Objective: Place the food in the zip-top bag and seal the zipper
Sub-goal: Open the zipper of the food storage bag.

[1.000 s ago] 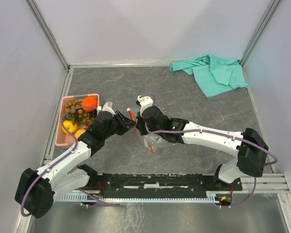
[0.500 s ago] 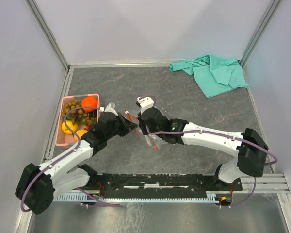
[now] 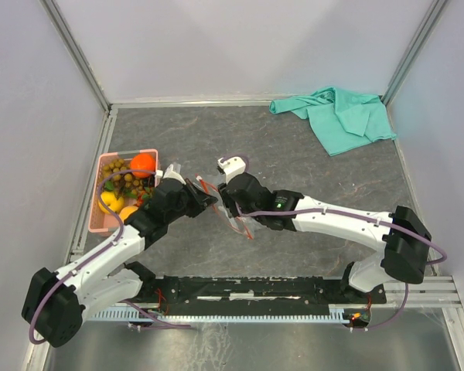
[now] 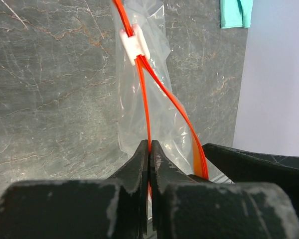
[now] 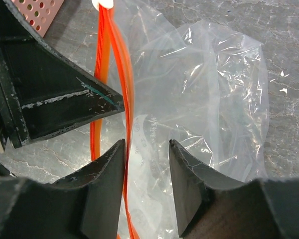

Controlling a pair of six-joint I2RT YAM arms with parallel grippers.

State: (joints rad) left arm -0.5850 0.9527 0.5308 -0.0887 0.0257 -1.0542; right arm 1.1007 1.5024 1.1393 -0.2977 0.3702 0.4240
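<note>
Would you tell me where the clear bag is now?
Top view: the clear bag is right of the pink basket, between the right gripper and the left gripper, which pinches its orange zipper.

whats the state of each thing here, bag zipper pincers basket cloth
zip-top bag: empty, no food inside
zipper: strips parted, not sealed
left pincer: shut on one zipper strip
right pincer: open, bag edge between its jaws
pink basket: holds the fruit
teal cloth: crumpled

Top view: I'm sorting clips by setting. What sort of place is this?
Probably a robot lab cell: white walls, aluminium rails, left arm and right arm bolted to a grey table.
</note>
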